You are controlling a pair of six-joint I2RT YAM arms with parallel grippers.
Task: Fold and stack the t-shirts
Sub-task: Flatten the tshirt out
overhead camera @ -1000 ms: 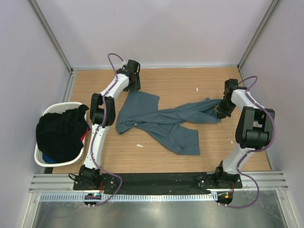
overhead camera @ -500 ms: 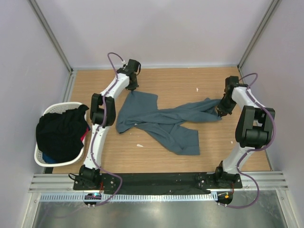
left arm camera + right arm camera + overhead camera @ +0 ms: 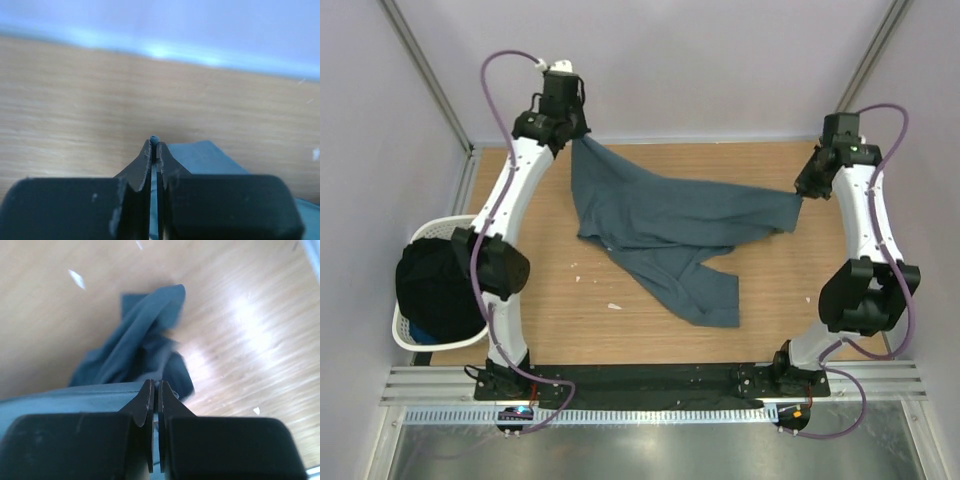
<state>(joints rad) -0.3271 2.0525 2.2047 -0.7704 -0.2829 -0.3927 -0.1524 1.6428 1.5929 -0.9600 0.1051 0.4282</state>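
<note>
One slate blue-grey t-shirt is stretched between two pairs of fingers over a wooden table. The left gripper has its fingers pressed together on one corner of the cloth, and the left wrist view shows a thin sliver of blue caught between the tips. The right gripper pinches the opposite end, its fingers likewise clamped on the fabric. From the left fingers the shirt fans out wide, then narrows to a band that ends at the right fingers. Below that span, a bunched part trails towards the arm bases and lies on the table, well apart from both sets of fingertips. A few white scraps dot the wood just beside this trailing part. Far from the left fingers, out past that arm's elbow, a white laundry basket holds dark clothing.
</note>
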